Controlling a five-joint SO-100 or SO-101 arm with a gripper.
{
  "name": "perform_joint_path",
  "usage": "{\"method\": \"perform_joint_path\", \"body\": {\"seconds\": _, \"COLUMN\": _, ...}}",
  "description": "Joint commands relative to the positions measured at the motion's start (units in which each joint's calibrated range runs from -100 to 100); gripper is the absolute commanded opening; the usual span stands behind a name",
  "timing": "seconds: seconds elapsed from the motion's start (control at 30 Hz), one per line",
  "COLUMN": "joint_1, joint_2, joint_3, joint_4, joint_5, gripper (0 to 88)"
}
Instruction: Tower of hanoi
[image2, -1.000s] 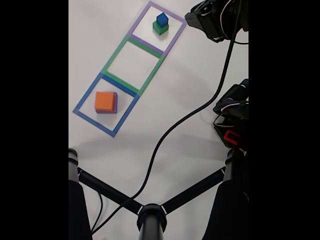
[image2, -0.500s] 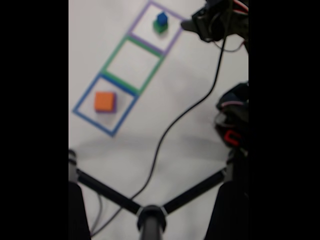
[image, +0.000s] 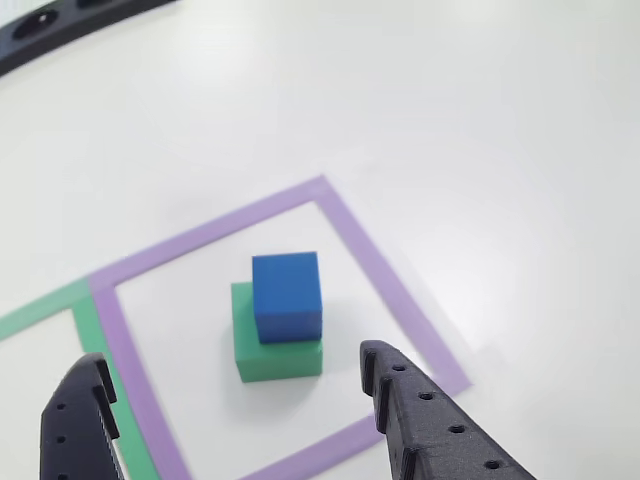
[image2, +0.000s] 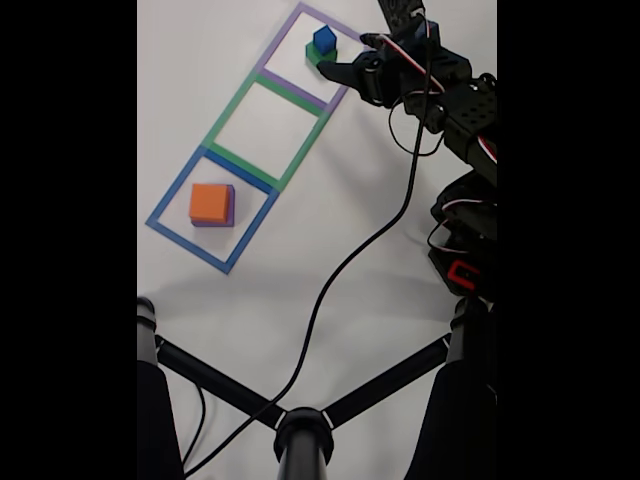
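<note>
Bare white table (image2: 200, 330) is seen around the three taped squares in the fixed view. In the purple square (image: 345, 222), frame centre in the other view, a blue cube (image: 287, 296) is stacked on a green block (image: 275, 355). The gripper (image: 235, 390) is spread wide and empty, its fingers (image: 425, 420) flanking the stack at the lower edge, apart from it.

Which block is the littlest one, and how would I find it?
Look for the three taped squares in a row on the white table. In the purple square near the hand, a blue block sits on a wider green block. It is the smallest, and the only blue one.
</note>
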Motion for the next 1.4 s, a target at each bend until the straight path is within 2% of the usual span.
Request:
{"method": "perform_joint_path", "body": {"seconds": 0.0, "joint_1": 0.7, "joint_2": 3.3, "joint_3": 2.0, "joint_4": -11.2, "joint_5": 0.0, "gripper": 30.6}}
{"method": "perform_joint_path", "body": {"seconds": 0.33, "joint_1": 1.7, "joint_2": 16.3, "joint_3": 3.8, "joint_4": -29.4, "joint_5": 0.0, "gripper": 32.7}}
{"method": "perform_joint_path", "body": {"seconds": 0.77, "joint_1": 3.8, "joint_2": 34.5, "joint_3": -1.0, "joint_4": -45.1, "joint_5": 0.0, "gripper": 31.7}}
{"method": "perform_joint_path", "body": {"seconds": 1.37, "joint_1": 2.6, "joint_2": 54.1, "joint_3": -12.3, "joint_4": -56.1, "joint_5": 0.0, "gripper": 26.4}}
